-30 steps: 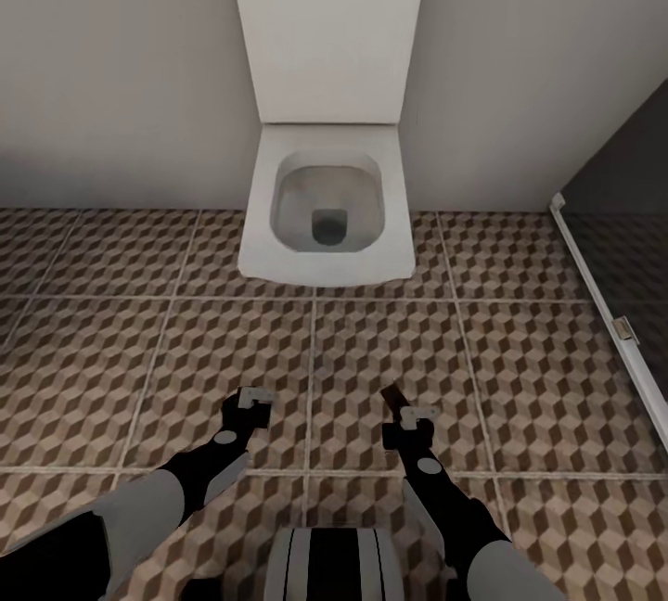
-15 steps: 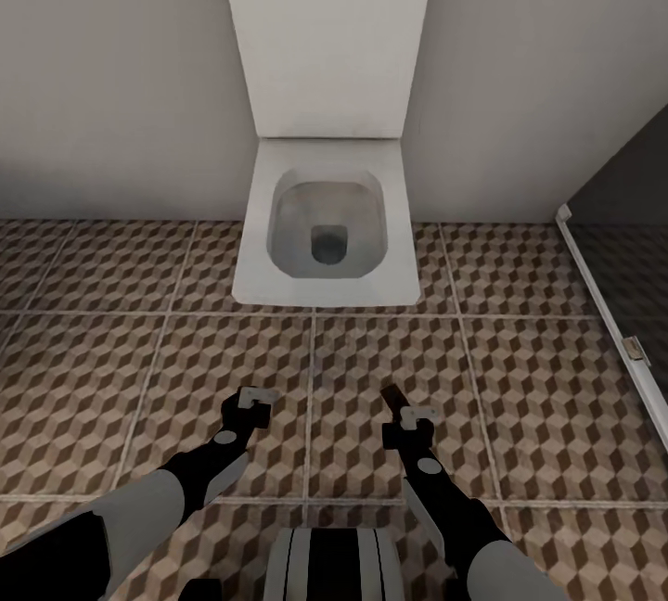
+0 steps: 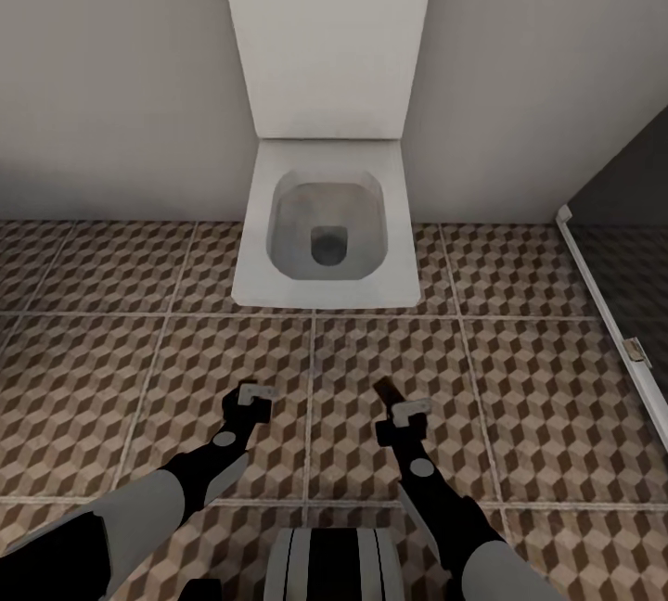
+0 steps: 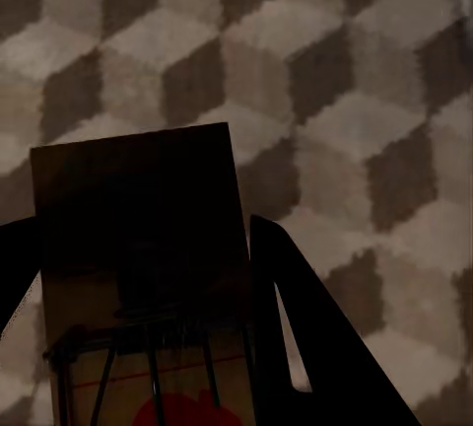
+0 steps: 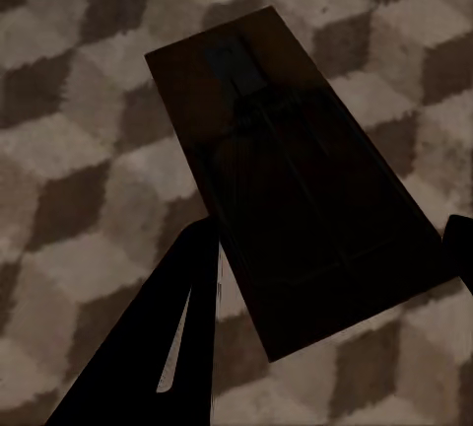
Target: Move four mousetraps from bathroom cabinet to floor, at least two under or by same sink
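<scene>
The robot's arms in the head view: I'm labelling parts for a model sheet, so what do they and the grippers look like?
Both arms have pale grey upper shells that turn into slim black forearms with a small grey round disc near each wrist. The left gripper and right gripper carry light grey end pieces; in the wrist views the fingers look like dark tapered blades.

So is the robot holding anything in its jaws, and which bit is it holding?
Yes. Each gripper holds a mousetrap by one end, with a finger on each long side: the left gripper holds one and the right gripper holds another.
</scene>
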`<state>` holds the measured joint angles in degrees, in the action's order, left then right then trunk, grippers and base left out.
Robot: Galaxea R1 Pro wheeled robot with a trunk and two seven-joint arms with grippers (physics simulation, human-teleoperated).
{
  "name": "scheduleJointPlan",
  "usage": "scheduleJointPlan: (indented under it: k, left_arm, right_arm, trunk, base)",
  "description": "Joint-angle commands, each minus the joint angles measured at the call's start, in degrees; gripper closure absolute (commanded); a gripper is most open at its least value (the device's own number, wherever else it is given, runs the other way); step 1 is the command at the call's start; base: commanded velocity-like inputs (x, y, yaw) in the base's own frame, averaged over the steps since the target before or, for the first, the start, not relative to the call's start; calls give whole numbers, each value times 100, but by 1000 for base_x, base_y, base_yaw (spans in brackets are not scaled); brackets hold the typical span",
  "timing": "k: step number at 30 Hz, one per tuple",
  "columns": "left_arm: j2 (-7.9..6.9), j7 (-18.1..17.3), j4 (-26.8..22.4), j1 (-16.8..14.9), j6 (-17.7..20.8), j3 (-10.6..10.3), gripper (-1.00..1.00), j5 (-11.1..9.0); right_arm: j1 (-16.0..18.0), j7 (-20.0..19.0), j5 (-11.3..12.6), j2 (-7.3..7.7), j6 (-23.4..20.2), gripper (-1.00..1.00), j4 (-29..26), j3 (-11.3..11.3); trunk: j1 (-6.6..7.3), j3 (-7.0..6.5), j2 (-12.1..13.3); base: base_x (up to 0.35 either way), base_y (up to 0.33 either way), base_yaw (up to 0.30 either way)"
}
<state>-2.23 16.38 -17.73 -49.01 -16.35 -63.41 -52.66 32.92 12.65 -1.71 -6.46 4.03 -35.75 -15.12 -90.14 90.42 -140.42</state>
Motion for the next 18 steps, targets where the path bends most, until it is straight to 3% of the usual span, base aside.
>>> scheduleJointPlan:
  k: [1, 13, 18]
  left_arm:
    - [-6, 58, -13, -3, -33, -49, 100, -16]
    - [-2, 52, 45, -3, -78, -111, 100, 19]
    - [95, 35, 259, -3, -63, -119, 100, 29]
  right_arm:
    - [4, 13, -31, -4, 13, 100, 6, -19]
    - [4, -387, -82, -8, -46, 100, 21, -12]
    - [25, -424, -91, -5, -387, 100, 24, -9]
  trunk:
    - [1, 3, -1]
    - [1, 3, -1]
    - [1, 3, -1]
  base:
    - [0, 0, 0]
    - [0, 0, 0]
    - [0, 0, 0]
